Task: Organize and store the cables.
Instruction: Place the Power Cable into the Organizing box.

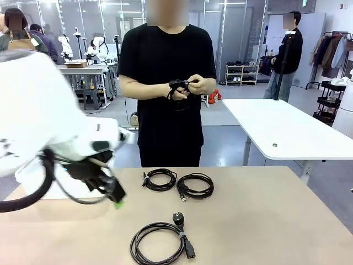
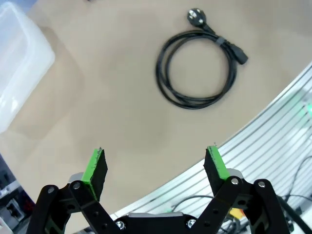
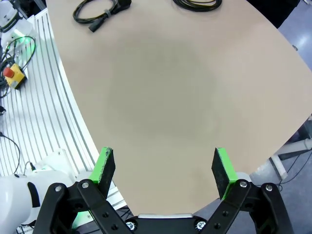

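We are seeing the left gripper (image 2: 156, 168) and right gripper (image 3: 163, 168) spread wide, grasping nothing; the person's hands (image 1: 202, 85) are partly hiding one cable (image 1: 176, 93), its shape unclear.

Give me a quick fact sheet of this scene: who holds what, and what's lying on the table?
Person: stands at the far side, both hands on a black cable coil
Table: two small cable coils side by side; a larger power cord coil nearer the robot
Container: clear plastic box on the table by the left arm
Grippers: left gripper open, empty, above the table; right gripper open, empty, above bare tabletop
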Controlling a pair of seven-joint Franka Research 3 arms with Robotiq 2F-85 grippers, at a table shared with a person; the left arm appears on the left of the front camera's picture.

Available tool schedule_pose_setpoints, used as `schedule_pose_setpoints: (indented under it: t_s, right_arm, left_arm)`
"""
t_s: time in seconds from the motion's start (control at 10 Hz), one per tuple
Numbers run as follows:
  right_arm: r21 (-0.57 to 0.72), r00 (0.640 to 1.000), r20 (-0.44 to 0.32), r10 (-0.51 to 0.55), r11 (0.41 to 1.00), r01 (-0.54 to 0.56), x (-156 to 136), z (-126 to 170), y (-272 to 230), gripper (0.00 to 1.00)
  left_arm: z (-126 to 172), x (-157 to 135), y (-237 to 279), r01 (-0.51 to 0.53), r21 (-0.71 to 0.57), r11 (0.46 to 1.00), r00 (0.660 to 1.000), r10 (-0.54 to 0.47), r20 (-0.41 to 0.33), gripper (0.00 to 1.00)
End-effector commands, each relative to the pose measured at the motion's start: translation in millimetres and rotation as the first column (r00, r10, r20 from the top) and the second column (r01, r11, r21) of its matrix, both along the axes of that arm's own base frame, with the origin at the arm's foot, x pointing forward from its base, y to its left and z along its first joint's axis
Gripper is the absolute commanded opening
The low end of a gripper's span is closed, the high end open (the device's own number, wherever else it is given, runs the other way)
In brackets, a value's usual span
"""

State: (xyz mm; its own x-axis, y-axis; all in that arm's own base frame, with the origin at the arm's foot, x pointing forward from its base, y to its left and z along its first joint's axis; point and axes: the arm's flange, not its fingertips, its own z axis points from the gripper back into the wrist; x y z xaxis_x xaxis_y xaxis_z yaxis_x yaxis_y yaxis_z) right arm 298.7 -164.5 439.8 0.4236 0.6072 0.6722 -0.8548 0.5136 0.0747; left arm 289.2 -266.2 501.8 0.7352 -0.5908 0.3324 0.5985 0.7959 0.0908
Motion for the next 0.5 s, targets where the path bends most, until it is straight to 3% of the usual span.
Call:
schedule_pose_setpoints:
  t_s: [0.0, 0.1, 0.2, 0.4]
  right_arm:
    - [0.006, 1.0, 0.002, 0.005, 1.0, -0.005, 0, 0, -1, 1.0]
    - [0.006, 1.0, 0.002, 0.005, 1.0, -0.005, 0, 0, -1, 1.0]
    - [0.006, 1.0, 0.002, 0.005, 1.0, -0.005, 0, 0, -1, 1.0]
    - [0.006, 1.0, 0.002, 0.005, 1.0, -0.005, 0, 0, -1, 1.0]
  left_arm:
    - [-6, 23, -53, -0.073, 0.061, 0.995, 0.992, 0.079, -0.095, 1.0]
    - [-22, 27, -78, -0.147, 0.063, 0.987, 0.984, 0.152, -0.092, 1.0]
    - [-38, 26, -96, -0.263, 0.092, 0.96, 0.962, 0.268, -0.043, 1.0]
    - [-70, 26, -128, -0.333, 0.05, 0.942, 0.94, 0.336, -0.068, 1.0]
